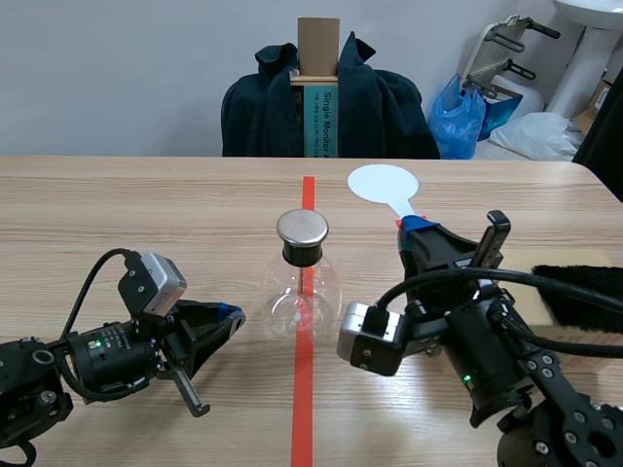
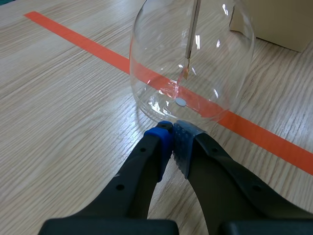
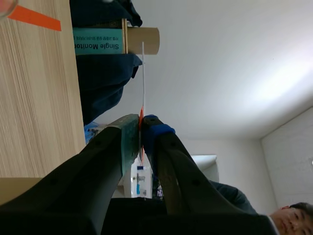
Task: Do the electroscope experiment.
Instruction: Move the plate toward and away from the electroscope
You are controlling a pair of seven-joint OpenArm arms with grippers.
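Observation:
The electroscope is a clear glass flask (image 1: 302, 292) with a round metal cap (image 1: 302, 229), standing on the red tape line at the table's middle. In the left wrist view a thin rod with foil leaves (image 2: 188, 68) hangs inside the flask (image 2: 161, 49). My left gripper (image 1: 232, 314) lies low on the table left of the flask, shut on nothing, its tips (image 2: 172, 131) just short of the glass base. My right gripper (image 1: 419, 226) is shut on the handle of a white round paddle (image 1: 383, 183), which the right wrist view shows edge-on (image 3: 143, 73) between my right gripper's (image 3: 142, 122) tips.
A black furry cloth (image 1: 584, 290) lies at the table's right edge. A beige box (image 2: 279, 19) stands to the right of the flask. Behind the table are a chair draped with a dark jacket (image 1: 326, 102), a blue bag (image 1: 462, 117), and a person (image 3: 288, 220) off to the side.

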